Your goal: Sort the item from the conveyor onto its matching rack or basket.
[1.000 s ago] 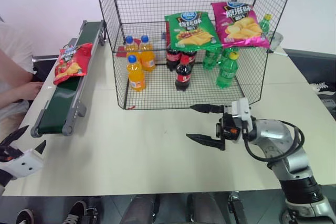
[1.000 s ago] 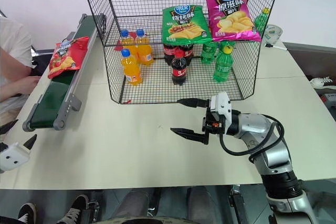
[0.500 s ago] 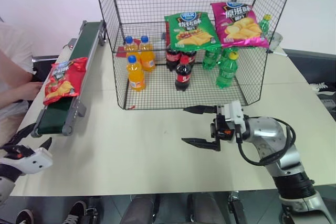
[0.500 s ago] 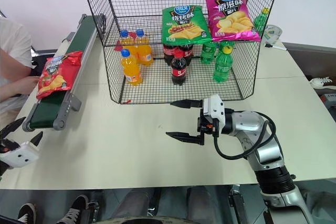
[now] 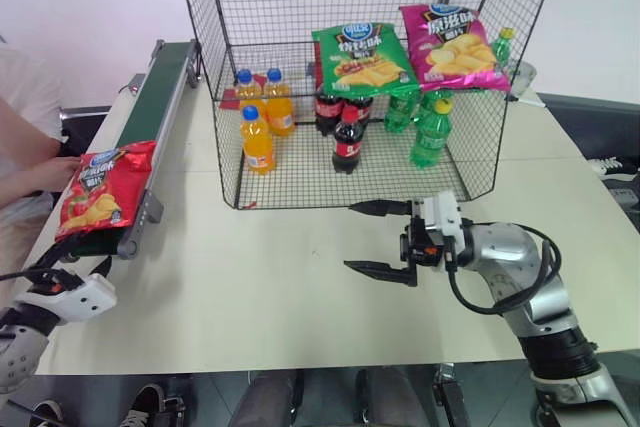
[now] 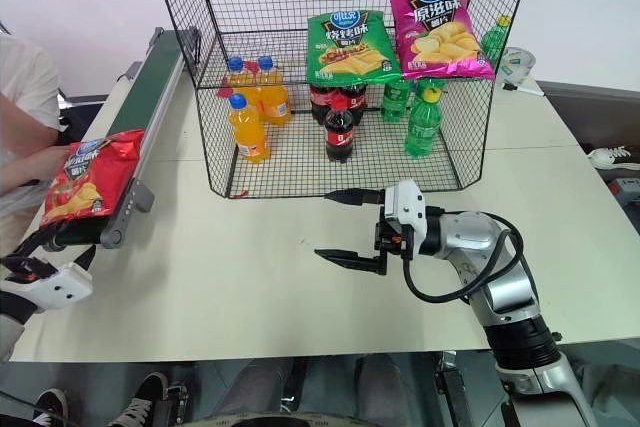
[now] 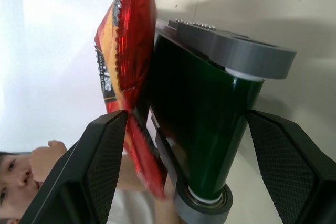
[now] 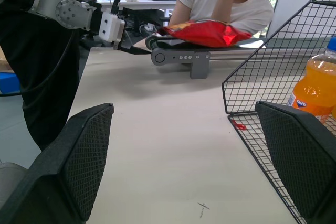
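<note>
A pale beige table [image 5: 300, 277] takes up most of the room here, with a white wall behind it and a person in a white shirt [image 6: 25, 87] sitting at its left edge.

Low at the near left corner, the left gripper [image 5: 75, 265] has its two black fingers spread wide, pointing at the near rounded end of the conveyor [image 5: 150, 112]. From its wrist camera the belt's end roller sits right between the open fingers, not touched by either. The red crisp bag [image 5: 95, 187] lies on that near end of the dark-green belt, hanging over the outer rail on the person's side, just ahead of the gripper.

Over the middle of the table, the right gripper [image 5: 378, 239] hovers with its fingers pointing left, also spread wide and holding nothing. It is well apart from the bag, just in front of the black wire rack [image 5: 360, 67].

The rack stands on the far half of the table. On its floor are orange drink bottles [image 5: 257, 137], dark cola bottles [image 5: 347, 142] and green bottles [image 5: 428, 132]. A green crisp bag [image 5: 362, 57] and a pink crisp bag [image 5: 452, 47] lie side by side on the tier above them.
</note>
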